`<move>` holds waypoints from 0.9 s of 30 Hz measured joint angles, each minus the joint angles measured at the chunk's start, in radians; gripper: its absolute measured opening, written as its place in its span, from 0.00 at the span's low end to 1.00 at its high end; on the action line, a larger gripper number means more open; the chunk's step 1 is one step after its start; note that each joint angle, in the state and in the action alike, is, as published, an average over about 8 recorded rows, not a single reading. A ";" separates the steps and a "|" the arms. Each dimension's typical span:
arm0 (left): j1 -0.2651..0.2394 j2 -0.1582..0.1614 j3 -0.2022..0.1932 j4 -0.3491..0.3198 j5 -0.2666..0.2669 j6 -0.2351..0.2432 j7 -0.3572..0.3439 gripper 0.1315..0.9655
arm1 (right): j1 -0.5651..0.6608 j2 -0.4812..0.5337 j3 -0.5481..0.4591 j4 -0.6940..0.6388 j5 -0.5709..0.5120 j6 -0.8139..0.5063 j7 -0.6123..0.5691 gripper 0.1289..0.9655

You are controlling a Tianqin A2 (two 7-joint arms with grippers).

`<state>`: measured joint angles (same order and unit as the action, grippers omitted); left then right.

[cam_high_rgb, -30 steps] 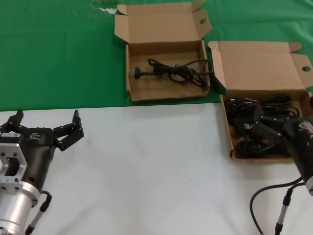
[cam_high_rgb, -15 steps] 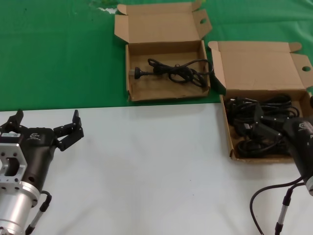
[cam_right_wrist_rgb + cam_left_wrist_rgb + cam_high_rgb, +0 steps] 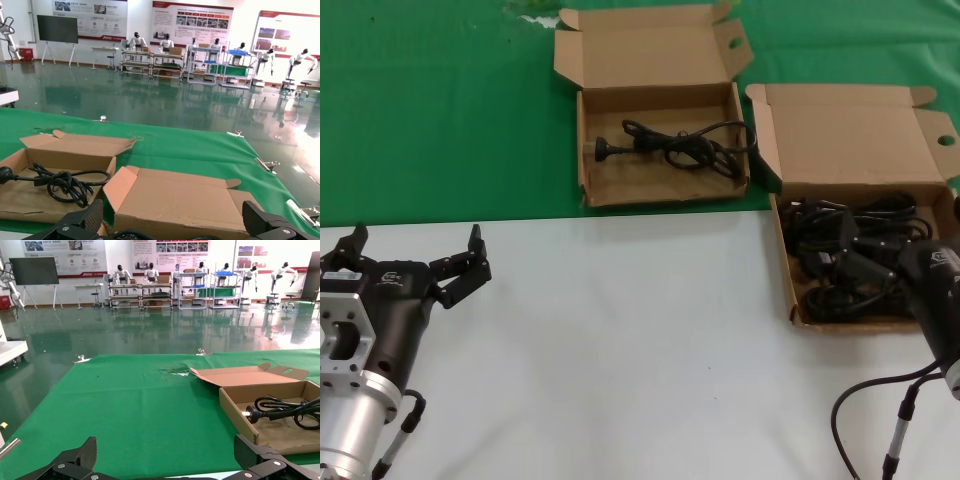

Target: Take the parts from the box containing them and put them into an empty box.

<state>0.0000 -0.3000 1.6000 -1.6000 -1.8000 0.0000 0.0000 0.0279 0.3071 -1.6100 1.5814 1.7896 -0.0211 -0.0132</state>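
Note:
The box containing them stands at the right on the white table, its lid folded back, full of tangled black cable parts. My right gripper hangs over that pile, open, nothing between its fingers; the wrist view looks out over the boxes. The empty box lies farther back on the green cloth and holds one black cable, also seen from the left wrist. My left gripper rests open at the near left, well away from both boxes.
Green cloth covers the far half of the surface; white tabletop lies between my arms. The two cartons nearly touch at a splayed side flap. A black cable loop trails from my right arm.

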 joint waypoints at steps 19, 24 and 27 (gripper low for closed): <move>0.000 0.000 0.000 0.000 0.000 0.000 0.000 1.00 | 0.000 0.000 0.000 0.000 0.000 0.000 0.000 1.00; 0.000 0.000 0.000 0.000 0.000 0.000 0.000 1.00 | 0.000 0.000 0.000 0.000 0.000 0.000 0.000 1.00; 0.000 0.000 0.000 0.000 0.000 0.000 0.000 1.00 | 0.000 0.000 0.000 0.000 0.000 0.000 0.000 1.00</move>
<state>0.0000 -0.3000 1.6000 -1.6000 -1.8000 0.0000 0.0000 0.0279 0.3071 -1.6101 1.5814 1.7896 -0.0211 -0.0132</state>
